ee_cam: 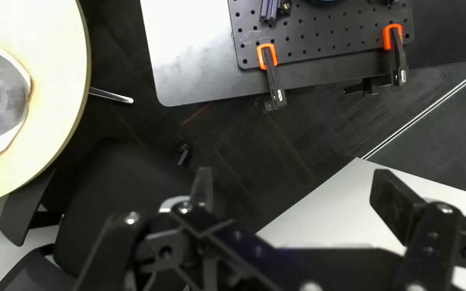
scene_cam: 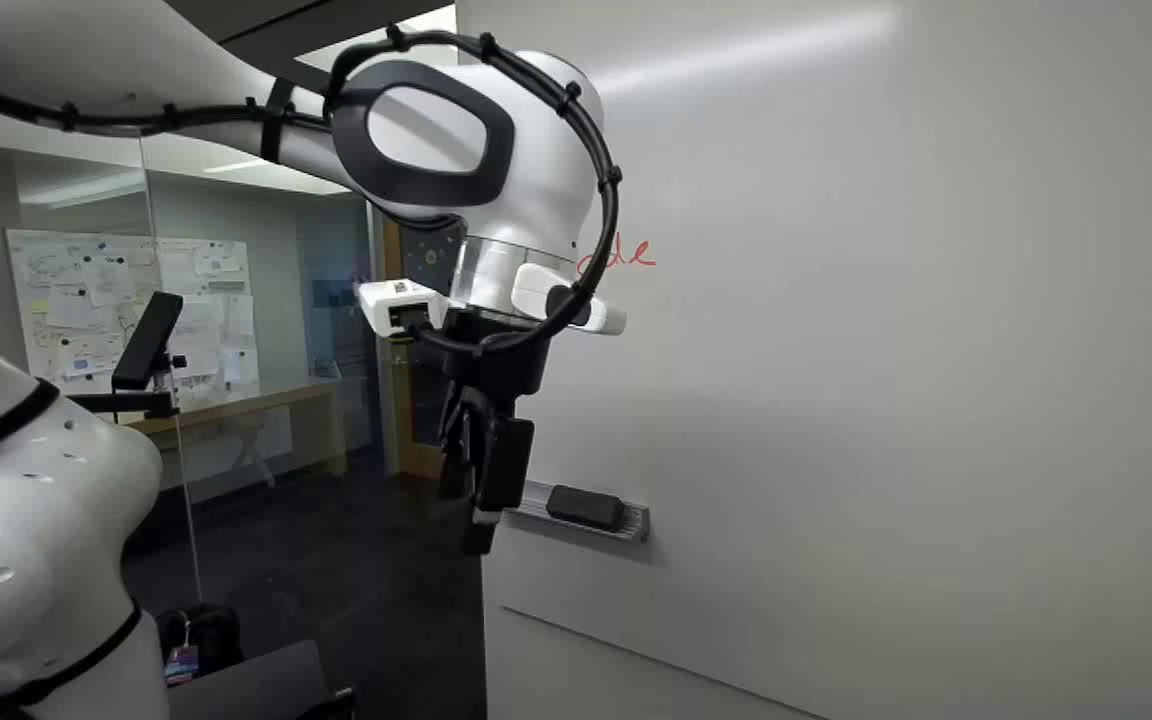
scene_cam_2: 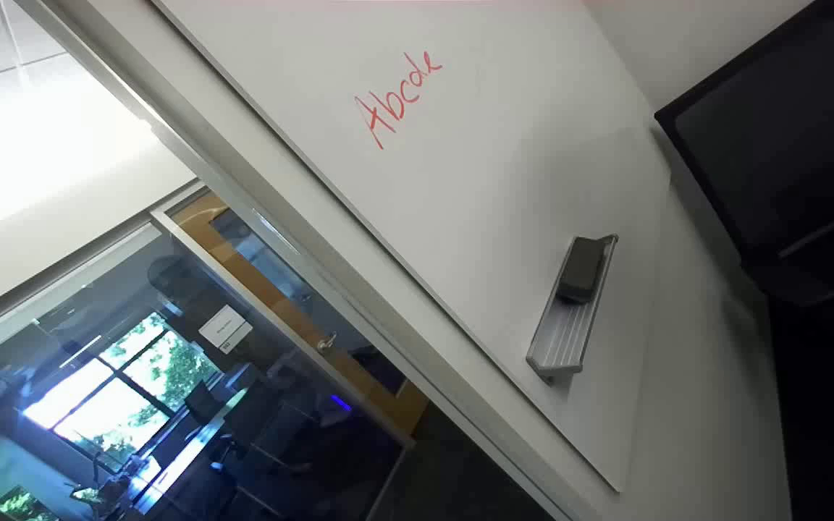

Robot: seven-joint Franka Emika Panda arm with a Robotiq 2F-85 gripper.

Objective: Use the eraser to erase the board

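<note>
A dark eraser (scene_cam: 584,507) rests on a small ribbed metal tray (scene_cam: 638,526) fixed to the whiteboard (scene_cam: 866,380). The eraser (scene_cam_2: 582,268), tray (scene_cam_2: 558,336) and board (scene_cam_2: 475,188) also show in an exterior view. Red letters "Abcde" (scene_cam_2: 397,98) are written higher on the board. Only the last letters (scene_cam: 631,252) show in an exterior view, the rest behind the arm. My gripper (scene_cam: 479,500) points down, left of the tray in that view, apart from the eraser. In the wrist view the gripper (ee_cam: 291,182) is open, with nothing between its fingers.
The wrist view shows a round table (ee_cam: 69,93), a black chair (ee_cam: 123,182) and a dark table with a perforated plate (ee_cam: 318,32) held by orange clamps (ee_cam: 267,56). A black screen (scene_cam_2: 786,123) stands beside the board. Glass walls and a wooden door lie behind.
</note>
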